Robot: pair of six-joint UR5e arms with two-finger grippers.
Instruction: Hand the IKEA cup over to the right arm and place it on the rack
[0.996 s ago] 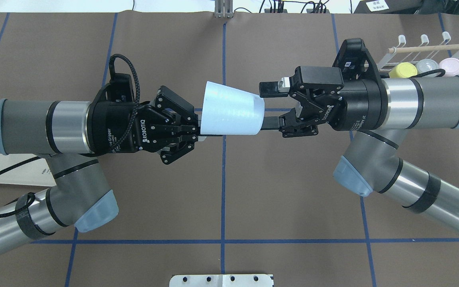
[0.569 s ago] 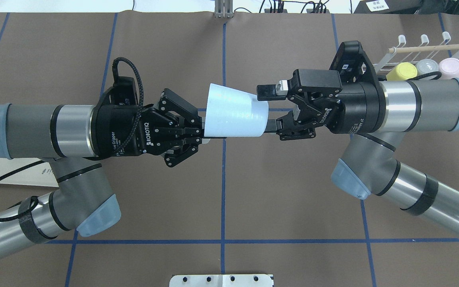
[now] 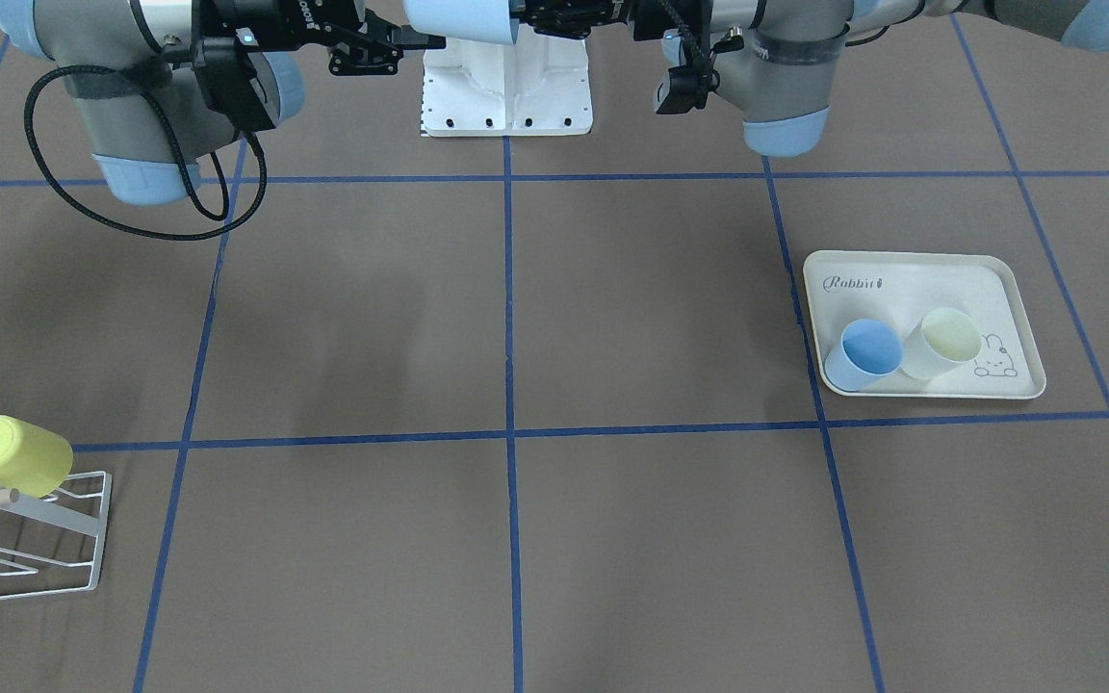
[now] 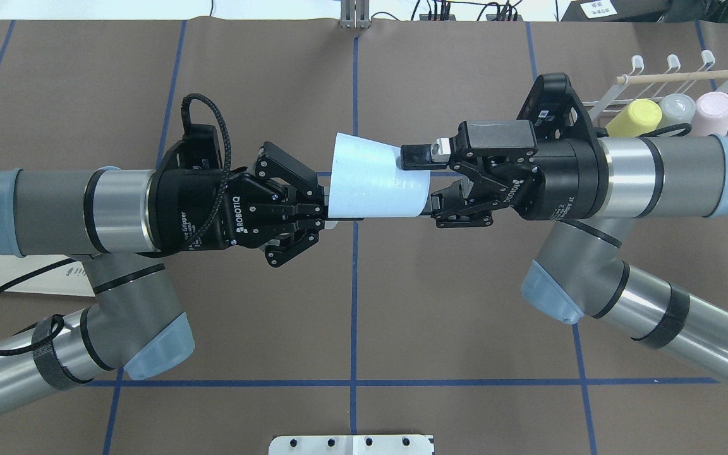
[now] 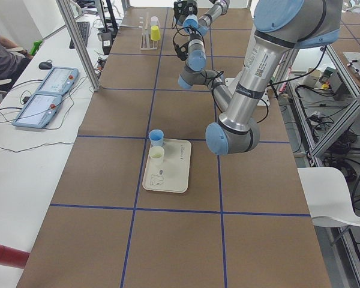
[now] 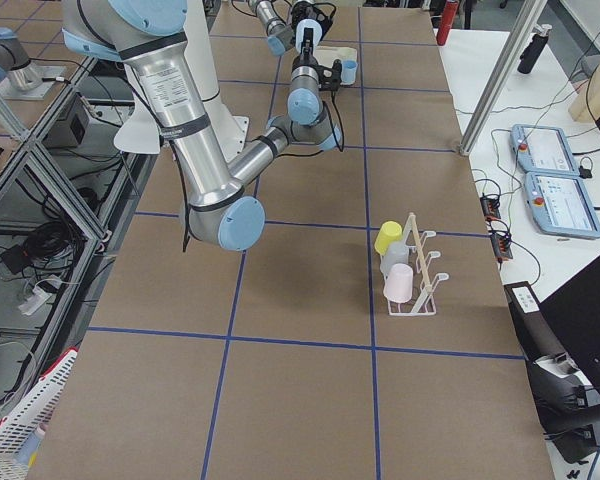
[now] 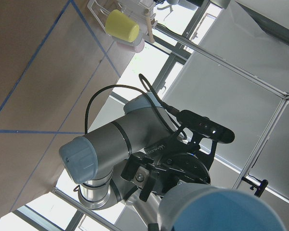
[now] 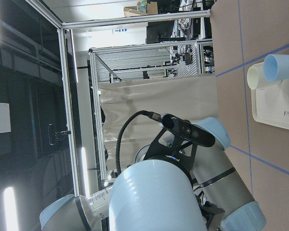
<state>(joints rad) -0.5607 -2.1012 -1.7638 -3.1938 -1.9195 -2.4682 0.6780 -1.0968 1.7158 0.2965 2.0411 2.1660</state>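
The light blue IKEA cup (image 4: 376, 186) lies on its side in the air over the table's middle, wide rim to the left. My left gripper (image 4: 325, 215) is shut on its rim. My right gripper (image 4: 427, 183) is open, one finger (image 4: 418, 157) over the cup's narrow base end and the other below it. The front-facing view shows the same cup (image 3: 458, 19) at the top edge. The white wire rack (image 4: 655, 79) with its wooden dowel stands at the far right, behind the right arm, also seen from the front (image 3: 25, 549).
A yellow cup (image 4: 636, 117), a grey cup (image 4: 677, 107) and a pink cup (image 4: 711, 110) hang on the rack. The cream rabbit-print tray (image 3: 997, 289) holds a blue cup (image 3: 863, 351) and a cream cup (image 3: 944, 342). A white base plate (image 4: 351, 444) sits at the near edge.
The left arm has kept the cup nearly in place. The right gripper has moved left, so its open fingers now straddle the cup's base end.
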